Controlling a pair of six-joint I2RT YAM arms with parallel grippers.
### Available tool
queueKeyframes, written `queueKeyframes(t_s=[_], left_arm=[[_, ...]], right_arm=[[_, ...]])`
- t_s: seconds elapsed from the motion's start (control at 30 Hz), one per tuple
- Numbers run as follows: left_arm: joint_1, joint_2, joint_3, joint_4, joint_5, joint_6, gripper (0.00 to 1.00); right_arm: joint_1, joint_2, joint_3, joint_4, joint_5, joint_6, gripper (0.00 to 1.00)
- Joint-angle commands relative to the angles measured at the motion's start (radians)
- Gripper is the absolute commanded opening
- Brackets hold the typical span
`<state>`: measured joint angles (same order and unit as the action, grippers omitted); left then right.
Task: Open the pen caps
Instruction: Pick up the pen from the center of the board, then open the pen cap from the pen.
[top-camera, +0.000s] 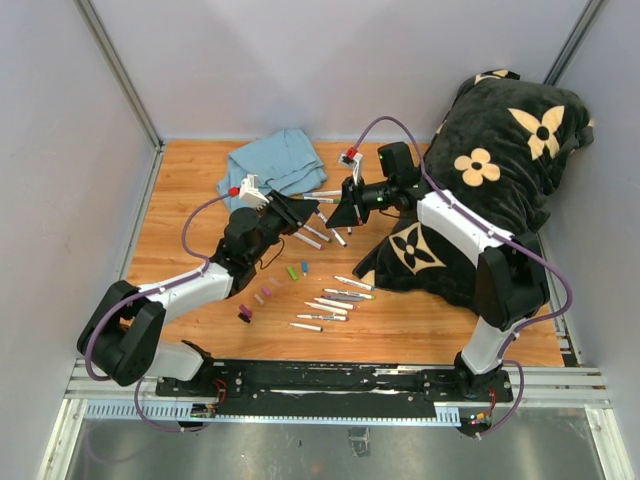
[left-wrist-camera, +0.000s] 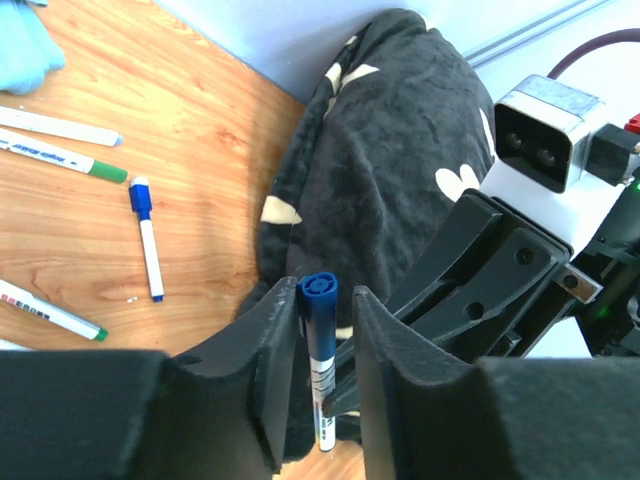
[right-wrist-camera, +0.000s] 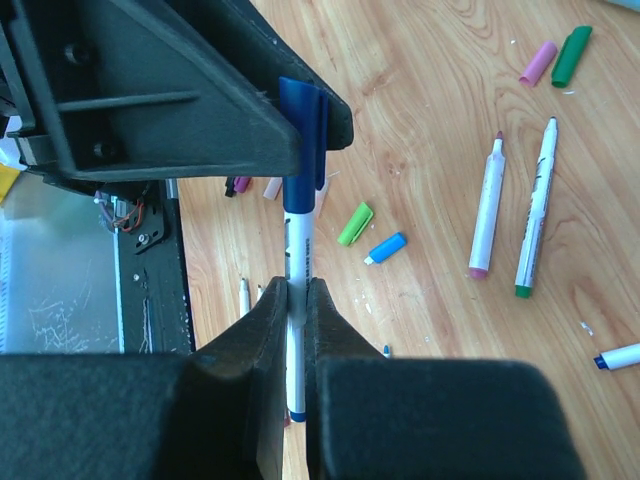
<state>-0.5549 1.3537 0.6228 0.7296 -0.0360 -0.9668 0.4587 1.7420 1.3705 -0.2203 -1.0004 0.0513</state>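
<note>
two grippers meet above the middle of the wooden table (top-camera: 440, 335). the right gripper (right-wrist-camera: 297, 290) is clamped tight on the white barrel of a marker (right-wrist-camera: 296, 240), holding it up off the wood. the blue cap (right-wrist-camera: 300, 125) on that marker's end sits between the fingers of the left gripper (left-wrist-camera: 322, 295). one finger (left-wrist-camera: 272, 360) looks to be against the cap and a thin gap shows on the other side, so i cannot tell whether that grip has closed on it. loose caps lie on the table below: a light green cap (right-wrist-camera: 354, 223) just beside a light blue cap (right-wrist-camera: 386, 248), and farther off a pink cap (right-wrist-camera: 538, 62) just beside a dark green cap (right-wrist-camera: 572, 55). several other markers (top-camera: 335, 300) lie scattered near them. a black flowered blanket (top-camera: 500, 150) is heaped at the right, and a blue cloth (top-camera: 275, 160) lies at the far side.
</note>
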Motion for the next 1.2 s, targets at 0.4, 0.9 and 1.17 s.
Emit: queueKeyframes(t_s=[0.4, 0.9, 1.17], left_arm=[[-0.013, -0.038, -0.015, 0.062, 0.031, 0.027, 0.00], [-0.013, -0.091, -0.087, 0.216, 0.049, 0.028, 0.00], [-0.013, -0.100, -0.081, 0.146, 0.038, 0.029, 0.38]], right_arm=[[0.032, -0.047, 0.014, 0.014, -0.040, -0.018, 0.41], [0.043, -0.027, 0.009, 0.054, -0.111, 0.033, 0.29], [0.047, -0.049, 0.020, 0.012, -0.056, -0.013, 0.01]])
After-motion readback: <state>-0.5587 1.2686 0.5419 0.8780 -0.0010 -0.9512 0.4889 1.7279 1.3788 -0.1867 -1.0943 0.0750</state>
